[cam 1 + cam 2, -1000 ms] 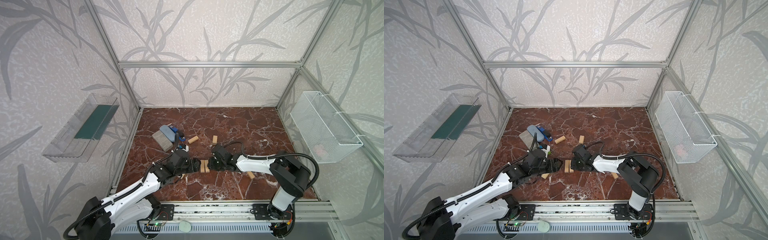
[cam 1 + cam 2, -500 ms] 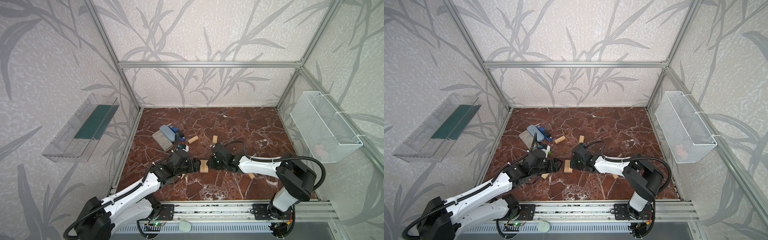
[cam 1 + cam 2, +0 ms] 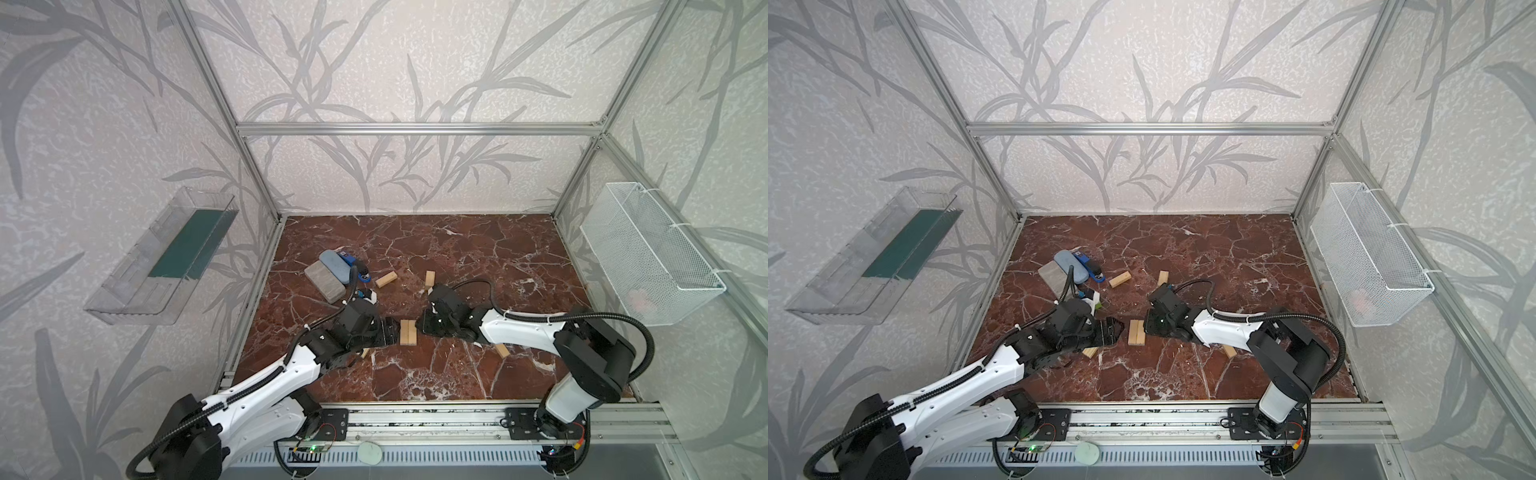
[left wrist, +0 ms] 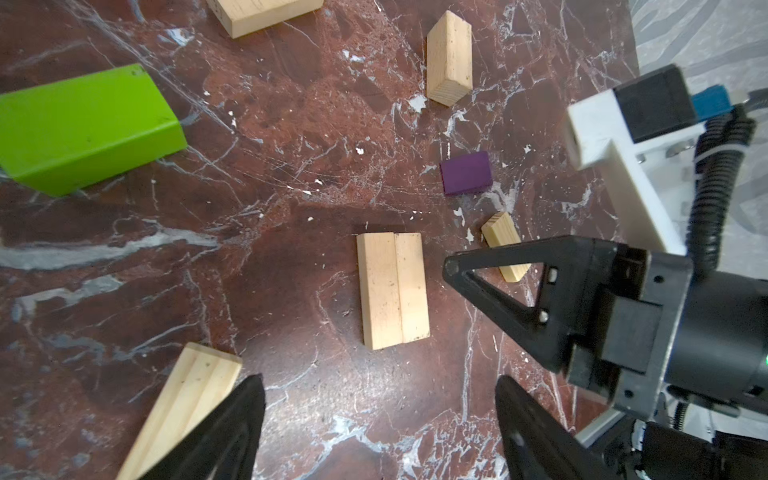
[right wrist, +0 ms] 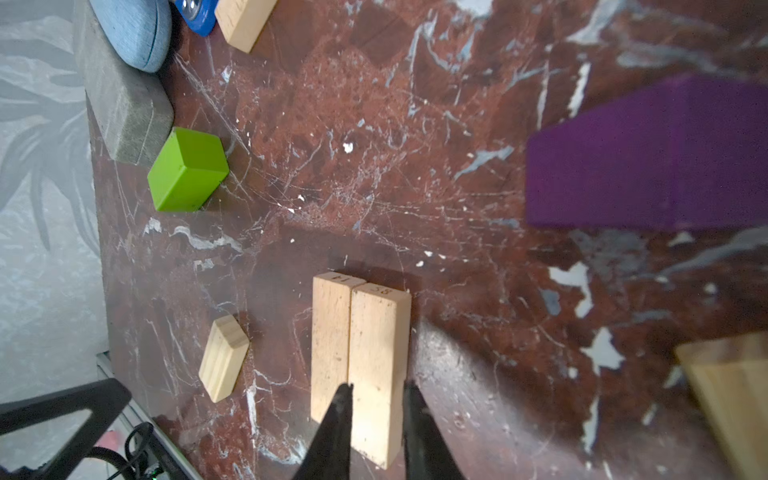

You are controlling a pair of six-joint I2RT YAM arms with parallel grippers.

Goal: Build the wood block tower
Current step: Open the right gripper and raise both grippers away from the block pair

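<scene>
Tower base: two pale natural-wood rectangular bricks (image 3: pixel 407 331) lie flat with their long sides touching, front-centre on the red-brown marble tabletop (image 3: pixel 478 257). Nothing is stacked on them.

Left gripper (image 3: pixel 392 331) sits low just beside the pair, jaws wide apart and empty. Right gripper (image 3: pixel 420 329) sits just beside the pair on the opposite side, jaws parted only a crack. In the right wrist view its fingers (image 5: pixel 338 428) frame the near end of one brick, which lies flat on the table. Contact can't be told.

Loose blocks:
- lime-green brick (image 4: pixel 83 129), near the left wrist
- short purple block (image 4: pixel 465 172), by the right arm
- loose pale brick (image 3: pixel 386 279), further back
- second loose pale brick (image 3: pixel 429 278), behind the right wrist

Grey-blue oval case (image 3: pixel 334 262) and blue-and-black stapler-like item (image 3: pixel 358 271) sit back-left, well apart from the pair.
</scene>
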